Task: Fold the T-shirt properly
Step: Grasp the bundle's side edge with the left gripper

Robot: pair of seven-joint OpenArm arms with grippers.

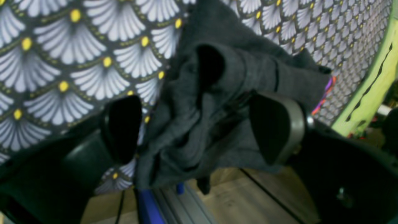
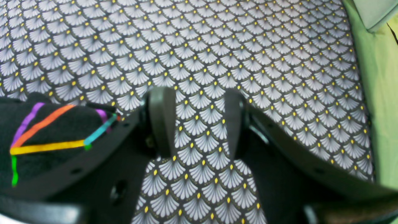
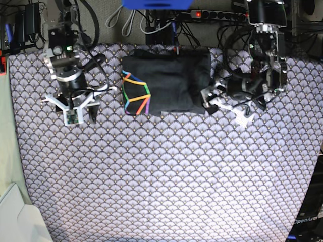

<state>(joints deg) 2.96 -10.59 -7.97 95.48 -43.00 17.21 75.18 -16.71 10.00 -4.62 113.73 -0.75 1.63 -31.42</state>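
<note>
Left jaws wide above T-shirt (image 1: 217, 102), right jaws parted, empty

- The dark charcoal-grey soft cotton T-shirt (image 3: 169, 80) lies folded into a compact, roughly rectangular bundle at the upper centre of my base view, flat on the patterned cloth.
- Its rainbow-coloured geometric line print (image 3: 135, 93) shows on the bundle's left end.
- In my left wrist view the grey fabric (image 1: 217, 102) is bunched into soft folds at mid-frame.
- In my right wrist view the printed end (image 2: 46, 137) sits at lower left.
</note>
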